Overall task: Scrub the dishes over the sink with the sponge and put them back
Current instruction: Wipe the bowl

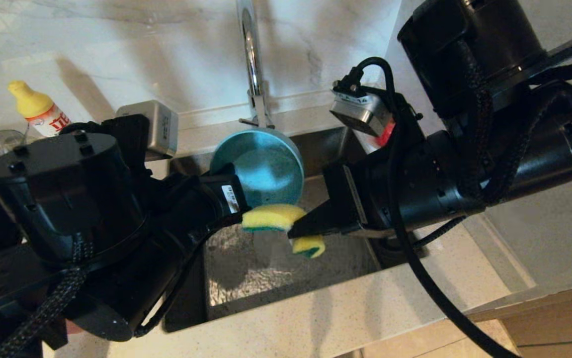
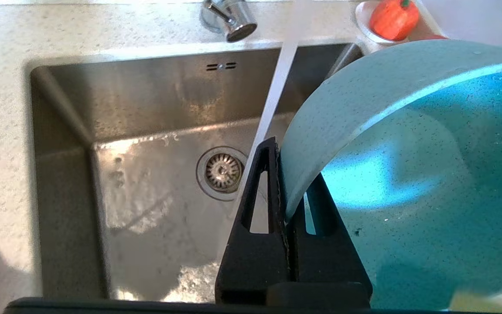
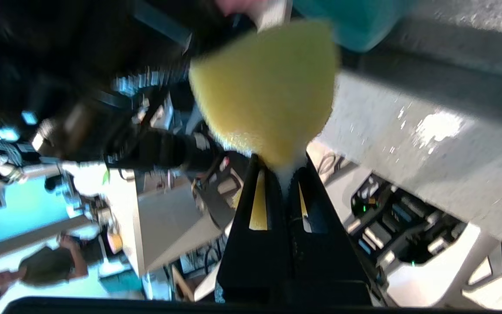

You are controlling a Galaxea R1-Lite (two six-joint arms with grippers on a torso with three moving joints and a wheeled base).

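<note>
Teal bowl (image 1: pixel 258 164) hung over the sink (image 1: pixel 266 278), rim pinched by the left hand (image 2: pixel 286 192); right hand (image 1: pixel 298 229) squeezed the sponge (image 1: pixel 276 217) just below it. Wet rim, thin grip: hard scrubbing could knock it loose.

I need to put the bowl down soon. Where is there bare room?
Bare: the sink floor around the drain and the front counter edge. Crowded: mid-sink, where the left pincer holds the bowl and the right pincer the sponge.
</note>
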